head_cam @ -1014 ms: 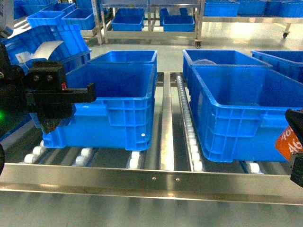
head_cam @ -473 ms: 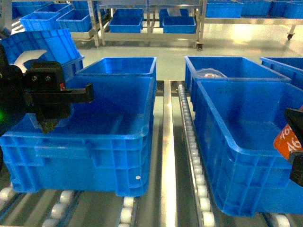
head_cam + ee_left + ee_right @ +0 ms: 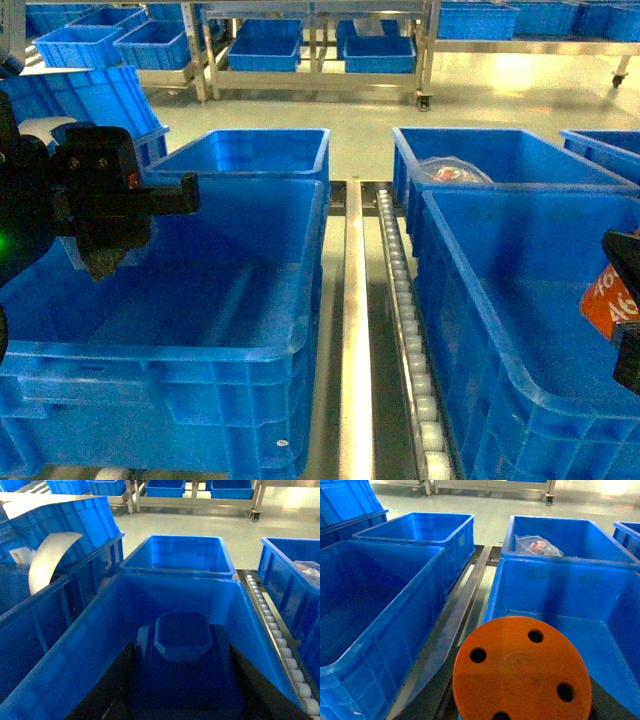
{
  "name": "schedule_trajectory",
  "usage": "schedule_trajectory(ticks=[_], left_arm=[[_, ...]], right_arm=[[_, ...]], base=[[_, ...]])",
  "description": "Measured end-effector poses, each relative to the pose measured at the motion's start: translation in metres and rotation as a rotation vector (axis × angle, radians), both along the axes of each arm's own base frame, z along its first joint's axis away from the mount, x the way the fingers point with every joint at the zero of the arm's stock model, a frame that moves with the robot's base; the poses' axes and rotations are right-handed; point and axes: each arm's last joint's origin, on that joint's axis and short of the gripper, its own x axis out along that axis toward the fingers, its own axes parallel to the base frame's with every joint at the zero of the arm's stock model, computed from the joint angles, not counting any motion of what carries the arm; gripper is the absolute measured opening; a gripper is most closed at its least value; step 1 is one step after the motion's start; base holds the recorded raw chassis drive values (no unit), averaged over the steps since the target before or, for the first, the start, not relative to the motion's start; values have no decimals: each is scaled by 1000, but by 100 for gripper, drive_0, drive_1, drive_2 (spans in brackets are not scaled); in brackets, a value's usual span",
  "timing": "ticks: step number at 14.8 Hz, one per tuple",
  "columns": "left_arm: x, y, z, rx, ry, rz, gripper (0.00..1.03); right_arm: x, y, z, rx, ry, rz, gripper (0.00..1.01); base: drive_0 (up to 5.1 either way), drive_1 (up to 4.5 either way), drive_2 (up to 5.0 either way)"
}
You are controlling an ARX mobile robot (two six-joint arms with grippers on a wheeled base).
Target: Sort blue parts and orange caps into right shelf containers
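With my left tool (image 3: 105, 262) clamped on a blue part (image 3: 182, 636) over the near left crate (image 3: 290, 345) and my right tool (image 3: 628, 330) gripping an orange cap (image 3: 522, 672) above the near right crate (image 3: 480, 310), I judge release comes next.

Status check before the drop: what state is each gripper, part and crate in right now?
Left gripper: shut on blue part, over near left crate.
Right gripper: shut on orange cap, above near right crate.
Near left crate: looks empty.
Near right crate: visible floor bare.
Far left crate: looks empty.
Far right crate: holds clear bag.
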Motion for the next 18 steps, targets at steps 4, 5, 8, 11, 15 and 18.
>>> schedule_trajectory(ticks=[4, 5, 8, 11, 15, 18], left_arm=[[0, 0, 0, 0, -1, 1, 40], [0, 0, 0, -2, -3, 0, 40], [0, 0, 0, -1, -2, -2, 40], [0, 0, 0, 1, 1, -1, 40], [0, 0, 0, 0, 0, -2, 40], [0, 0, 0, 0, 1, -2, 40]], right_arm=[[0, 0, 0, 0, -1, 0, 44], [0, 0, 0, 2, -3, 1, 44], [0, 0, 0, 0, 0, 1, 44], [0, 0, 0, 0, 0, -1, 44], [0, 0, 0, 0, 0, 0, 44], [0, 0, 0, 0, 1, 0, 44]], base=[[5, 429, -419], [3, 434, -427], [3, 433, -427], [2, 96, -91], [0, 0, 0], [5, 190, -179]])
